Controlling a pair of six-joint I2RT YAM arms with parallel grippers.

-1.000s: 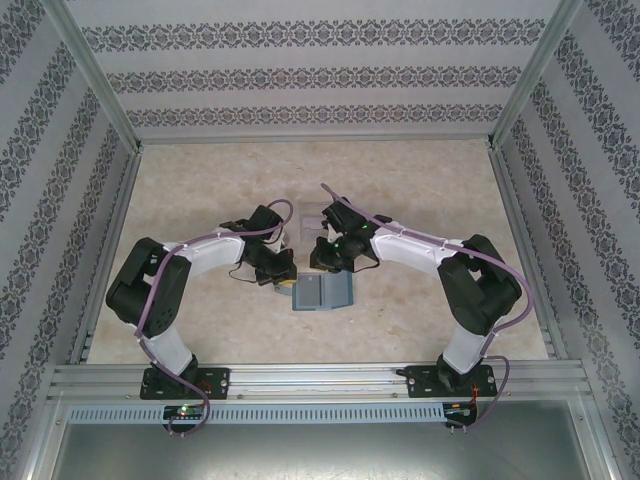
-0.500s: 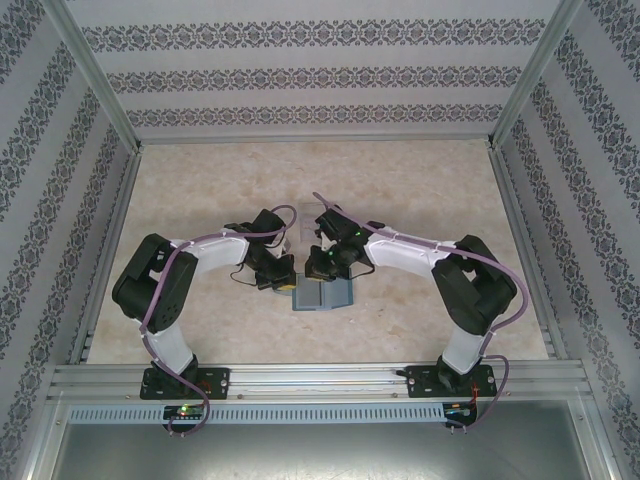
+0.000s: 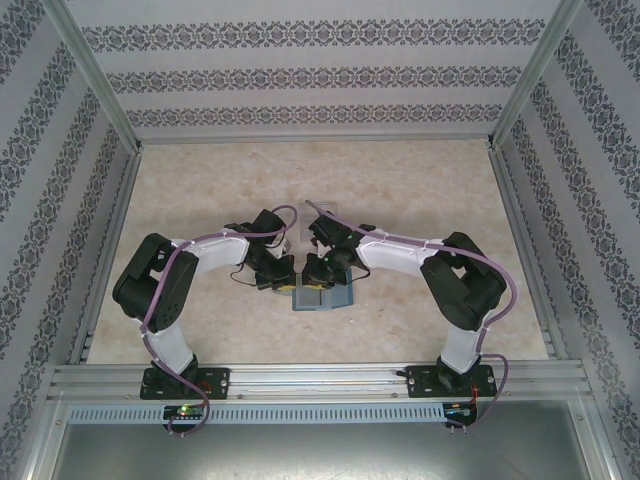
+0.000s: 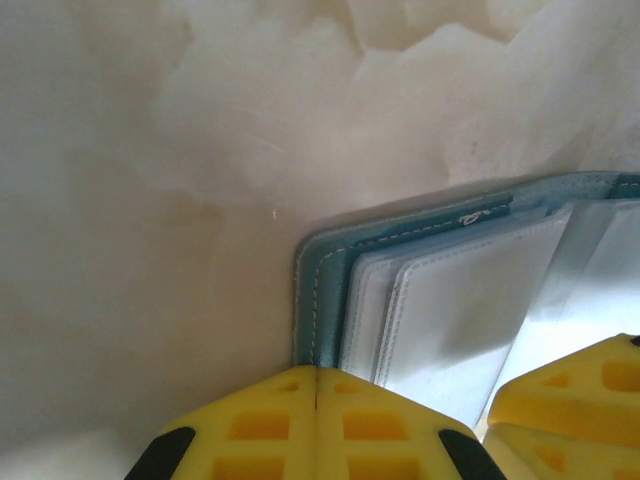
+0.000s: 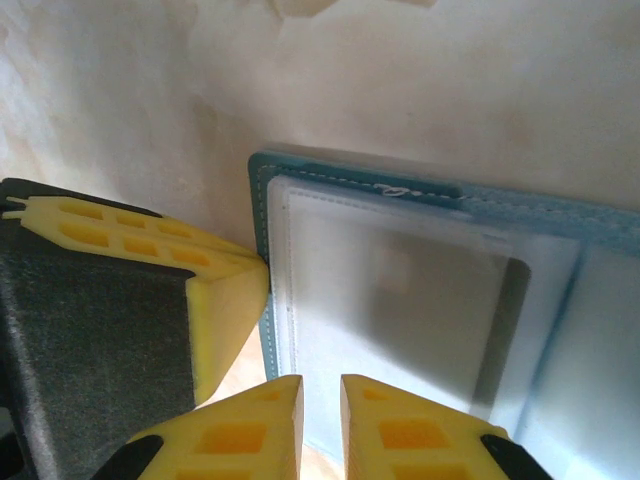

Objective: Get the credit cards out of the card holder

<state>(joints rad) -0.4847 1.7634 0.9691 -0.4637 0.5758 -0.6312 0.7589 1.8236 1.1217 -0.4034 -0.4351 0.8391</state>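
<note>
From above, the card holder [image 3: 325, 301] lies half under the two wrists, and its pockets are too small for me to read. On the left wrist camera it runs off the right edge, its near side behind the left gripper [image 4: 316, 378]. On the right wrist camera a dark-edged shape [image 5: 505, 330] shows through the cloudy pocket [image 5: 400, 290] — card or shadow, I can't tell — and the bottom edge cuts off the right gripper [image 5: 320, 390].
</note>
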